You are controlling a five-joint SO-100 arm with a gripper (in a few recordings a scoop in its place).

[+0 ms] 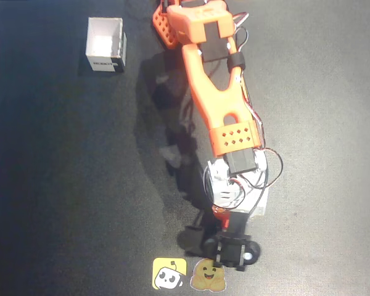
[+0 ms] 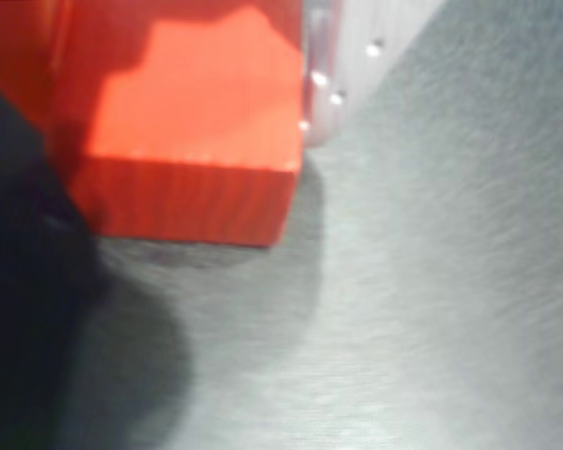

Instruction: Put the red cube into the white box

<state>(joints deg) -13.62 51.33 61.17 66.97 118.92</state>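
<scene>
Although the white box (image 1: 105,44) waits open at the overhead view's upper left, well apart from the arm, the gripper (image 1: 225,223) is low near the bottom edge, the red cube (image 2: 192,141) between its fingers in the wrist view; whether it pinches is unclear. A loose hold could drop it mid-carry.

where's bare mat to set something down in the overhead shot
Bare mat spans the picture's left half, below the white box, and the right side beyond the arm. Crowded: the centre strip under the arm, down to the gripper and stickers.
</scene>
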